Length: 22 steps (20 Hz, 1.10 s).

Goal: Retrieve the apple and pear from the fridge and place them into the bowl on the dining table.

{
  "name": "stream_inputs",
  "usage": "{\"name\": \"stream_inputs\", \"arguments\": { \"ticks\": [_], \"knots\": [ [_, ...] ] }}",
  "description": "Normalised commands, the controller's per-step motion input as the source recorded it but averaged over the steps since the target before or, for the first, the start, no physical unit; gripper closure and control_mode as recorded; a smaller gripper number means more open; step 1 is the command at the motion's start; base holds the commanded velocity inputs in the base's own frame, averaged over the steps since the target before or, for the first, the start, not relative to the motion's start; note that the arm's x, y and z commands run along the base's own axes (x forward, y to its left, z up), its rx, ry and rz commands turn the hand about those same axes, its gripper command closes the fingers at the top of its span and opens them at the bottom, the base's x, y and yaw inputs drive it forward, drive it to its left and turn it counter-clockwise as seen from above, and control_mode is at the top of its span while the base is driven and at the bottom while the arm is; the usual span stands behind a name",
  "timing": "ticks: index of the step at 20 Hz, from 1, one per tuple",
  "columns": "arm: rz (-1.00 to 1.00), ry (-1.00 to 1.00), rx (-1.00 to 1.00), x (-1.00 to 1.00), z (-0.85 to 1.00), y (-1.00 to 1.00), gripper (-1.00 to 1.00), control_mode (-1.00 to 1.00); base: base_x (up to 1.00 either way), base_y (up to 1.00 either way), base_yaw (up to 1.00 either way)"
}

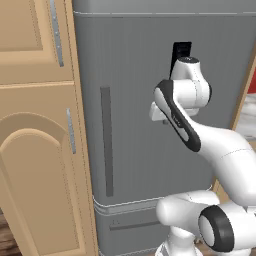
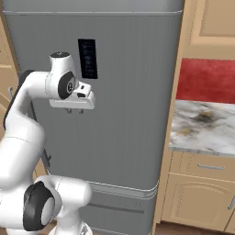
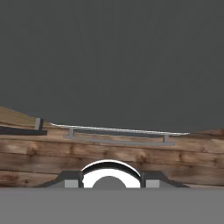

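Note:
The tall grey fridge (image 1: 135, 80) fills the middle of both base views with its door shut, its long dark handle (image 1: 106, 141) on the left side. The apple and the pear are hidden, and the bowl and the dining table are out of view. My gripper (image 2: 75, 110) hangs in front of the fridge (image 2: 133, 119) door at mid height, pointing down, right of the handle and just below a dark panel (image 2: 87, 58). Its jaws stand apart with nothing between them. In the hand view the gripper (image 3: 112, 180) looks down the grey fridge (image 3: 112, 61) front.
A tan wooden cabinet (image 1: 35, 150) with arched doors stands left of the fridge. To the right are a marble counter (image 2: 202, 126) on tan cabinets and a red wall (image 2: 206, 80). The fridge's bottom drawer (image 1: 127, 225) has a bar handle (image 3: 118, 132) above the wooden floor (image 3: 112, 155).

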Motion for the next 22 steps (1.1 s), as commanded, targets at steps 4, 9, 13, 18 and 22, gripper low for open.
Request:
{"name": "stream_inputs", "arguments": {
  "ticks": [4,9,13,18,22],
  "knots": [
    [0.00,-0.03,0.00,-0.08,0.00,0.00,-1.00,-1.00,0.00,0.00,0.00],
    [-0.03,-0.14,0.00,-0.72,-0.02,-0.03,-1.00,-1.00,0.00,0.00,0.00],
    [-0.06,-0.16,0.00,-0.91,-0.16,-0.13,-1.00,-1.00,0.00,0.00,0.00],
    [-0.06,-0.12,0.00,-0.74,-0.22,-0.12,-1.00,-1.00,0.00,0.00,0.00],
    [-0.02,-0.10,0.00,-0.51,-0.18,-0.04,-1.00,-1.00,0.00,0.00,0.00]
  ]
}}
